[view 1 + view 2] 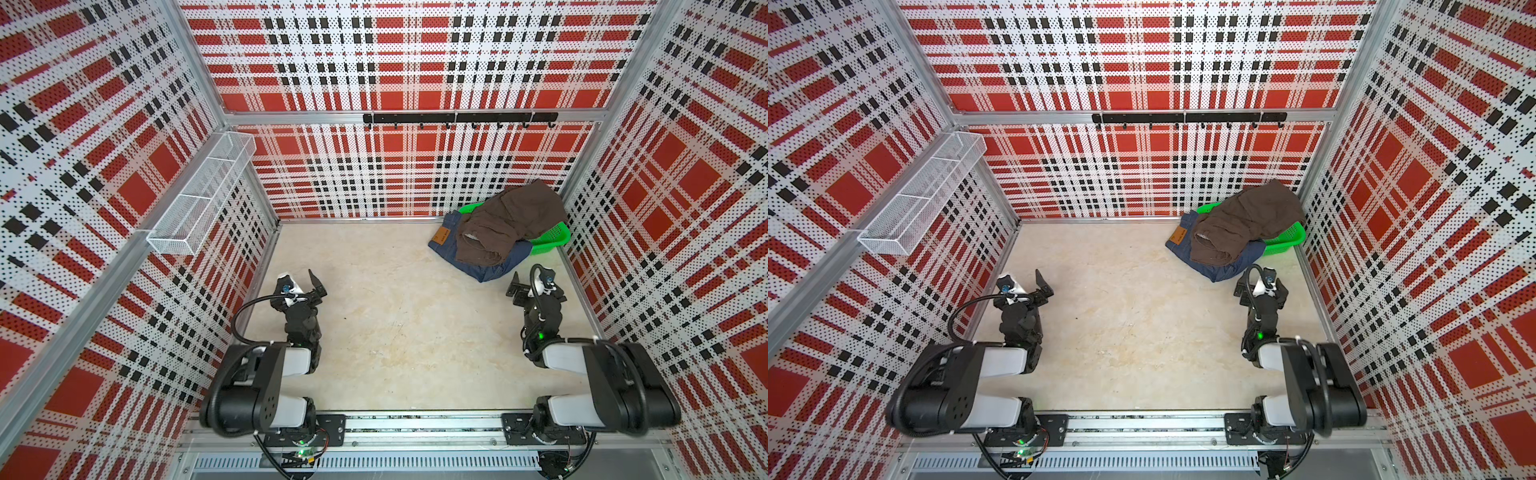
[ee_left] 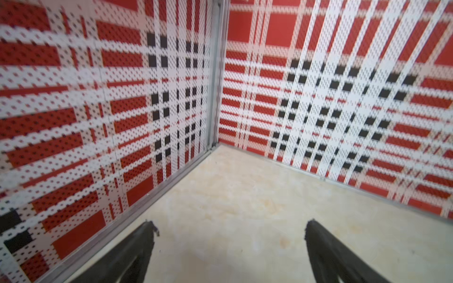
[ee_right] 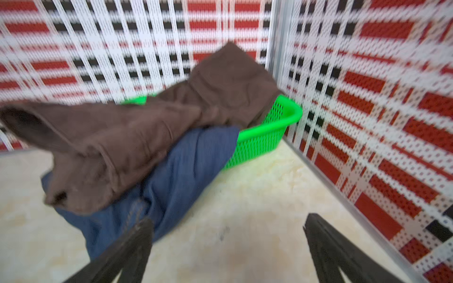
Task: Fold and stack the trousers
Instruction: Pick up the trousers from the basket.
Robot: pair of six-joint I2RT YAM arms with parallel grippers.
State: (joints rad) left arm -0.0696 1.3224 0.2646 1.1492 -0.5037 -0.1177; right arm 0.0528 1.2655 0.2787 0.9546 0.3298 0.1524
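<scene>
Right gripper (image 3: 228,220) wide open and empty, just short of the heap. Left gripper (image 2: 230,224) also open and empty, near the left edge. Brown trousers (image 1: 507,224) lie crumpled over denim trousers (image 1: 486,268) and green basket (image 1: 555,243) in the table's (image 1: 374,324) far right corner, long axis running corner-to-centre. Best to pinch the brown layer alone and drag it to the bare middle.

No text, number or sign can be read in any view. Only the tan patch (image 1: 441,237) on the waistband of the blue denim trousers (image 1: 486,271) carries some dark print. It shows in both top views, but it is too small to read.
</scene>
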